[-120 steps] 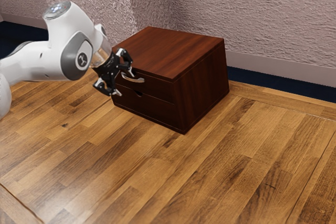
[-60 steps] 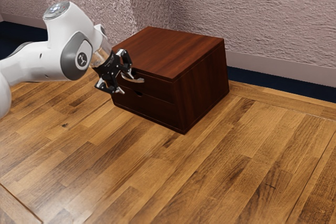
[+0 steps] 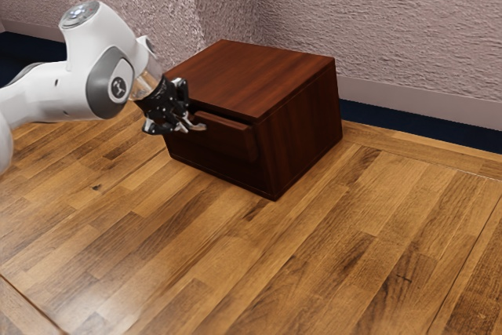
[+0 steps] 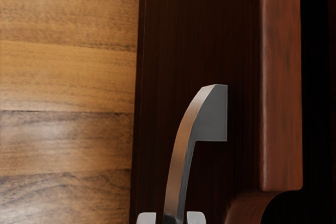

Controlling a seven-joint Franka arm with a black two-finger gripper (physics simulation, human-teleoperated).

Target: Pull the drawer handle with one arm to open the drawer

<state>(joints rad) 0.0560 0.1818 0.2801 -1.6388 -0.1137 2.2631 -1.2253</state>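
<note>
A dark wood two-drawer cabinet [image 3: 267, 76] stands on the floor by the wall. Its upper drawer [image 3: 229, 137] sticks out a little from the cabinet's front. My black gripper [image 3: 180, 121] is at the drawer's metal handle [image 3: 194, 124], fingers closed on it from two sides. The wrist view looks along the curved grey handle [image 4: 197, 129] against the dark drawer front [image 4: 157, 77]. The handle runs down between my two pale fingertips [image 4: 147, 217].
Wooden plank floor [image 3: 235, 256] spreads out in front of the cabinet and toward the exterior view's right. A rough plaster wall [image 3: 392, 13] with a dark skirting strip runs behind the cabinet. My white arm [image 3: 70, 88] comes in from the exterior view's left.
My fingers have closed on the handle and my hand has drawn back toward the exterior view's left. The upper drawer has slid out a short way with it.
</note>
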